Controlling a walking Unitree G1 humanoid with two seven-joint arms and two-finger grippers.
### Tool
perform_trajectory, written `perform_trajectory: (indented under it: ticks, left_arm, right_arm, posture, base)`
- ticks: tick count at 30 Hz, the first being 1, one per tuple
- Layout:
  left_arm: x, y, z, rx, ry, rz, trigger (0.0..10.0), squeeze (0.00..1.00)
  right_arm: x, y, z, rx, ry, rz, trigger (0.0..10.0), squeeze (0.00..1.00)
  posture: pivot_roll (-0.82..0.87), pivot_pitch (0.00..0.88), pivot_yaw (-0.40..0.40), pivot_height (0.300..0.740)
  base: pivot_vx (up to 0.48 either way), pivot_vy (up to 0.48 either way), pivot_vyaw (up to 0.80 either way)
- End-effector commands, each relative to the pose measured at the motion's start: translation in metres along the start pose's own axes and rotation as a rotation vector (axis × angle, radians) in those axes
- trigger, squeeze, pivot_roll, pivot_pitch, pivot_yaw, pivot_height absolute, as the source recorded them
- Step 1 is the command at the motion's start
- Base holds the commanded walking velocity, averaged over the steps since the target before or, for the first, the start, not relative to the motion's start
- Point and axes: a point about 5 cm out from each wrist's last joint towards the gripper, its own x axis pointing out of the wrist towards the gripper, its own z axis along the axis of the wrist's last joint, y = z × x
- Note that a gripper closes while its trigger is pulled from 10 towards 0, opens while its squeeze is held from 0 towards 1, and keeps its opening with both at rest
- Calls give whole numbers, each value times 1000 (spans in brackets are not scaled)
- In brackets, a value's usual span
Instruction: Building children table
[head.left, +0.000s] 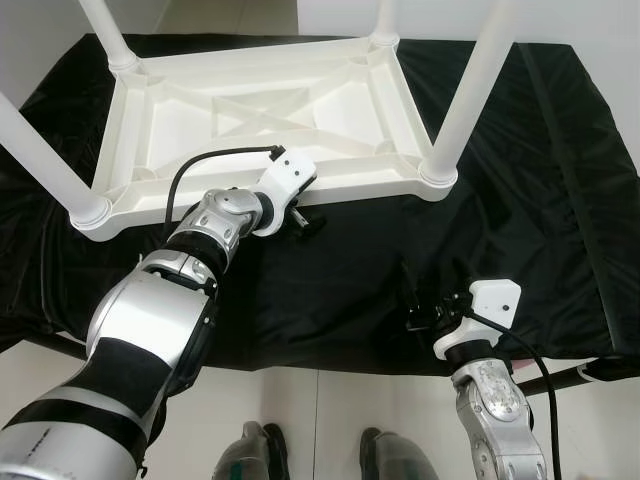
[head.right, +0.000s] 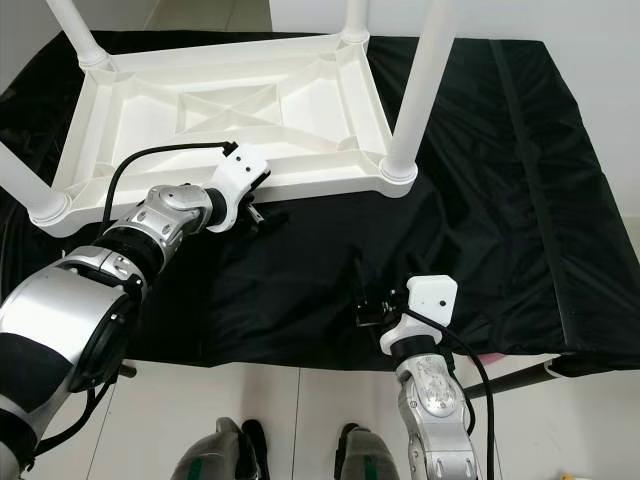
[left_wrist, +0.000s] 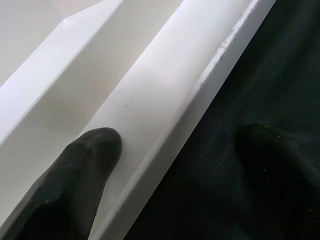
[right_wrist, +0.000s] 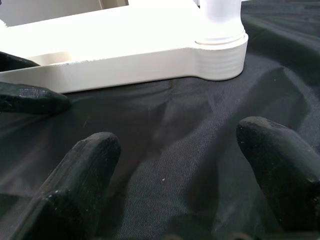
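Observation:
The white plastic children's table (head.left: 370, 185) lies upside down on a black cloth, its legs pointing up. The front right leg (head.left: 470, 90) and front left leg (head.left: 35, 150) stand in their corner sockets. My left gripper (head.left: 303, 222) is at the table's front rim and open. In the left wrist view one of its fingers (left_wrist: 90, 165) rests inside the rim while the other sits over the cloth outside. My right gripper (head.left: 415, 300) hovers open over the cloth near its front edge, with nothing between its fingers (right_wrist: 95, 165). It faces the table's front right corner (right_wrist: 220, 55).
The black cloth (head.left: 540, 200) covers a low surface and spreads wide to the right of the table. Its front edge runs just before my feet (head.left: 250, 450) on the pale tiled floor. A black bar (head.left: 580, 375) sticks out at the lower right.

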Motion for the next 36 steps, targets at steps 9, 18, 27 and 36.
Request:
perform_trajectory:
  ticks: [9, 18, 27, 36]
  left_arm:
    - [-6, 0, -34, -60, 109, 9, 0, 0]
    - [-6, -3, -37, -134, 76, 1, 0, 0]
    - [-3, -2, -26, -174, 13, 57, 0, 0]
    - [6, -7, 5, -214, -86, 84, 0, 0]
  right_arm:
    - [-2, 5, -5, 12, 28, 6, 10000, 0]
    - [3, 9, -7, 18, 24, 14, 10000, 0]
    - [9, 12, -8, 23, 16, 28, 10000, 0]
    - [12, 7, -8, 13, 10, 11, 10000, 0]
  posture:
    - [-167, 184, 96, 740]
    - [-145, 162, 107, 740]
    - [-127, 144, 109, 740]
    - [-115, 145, 118, 740]
  base:
    - [0, 0, 0]
    - [0, 0, 0]
    - [0, 0, 0]
    - [0, 0, 0]
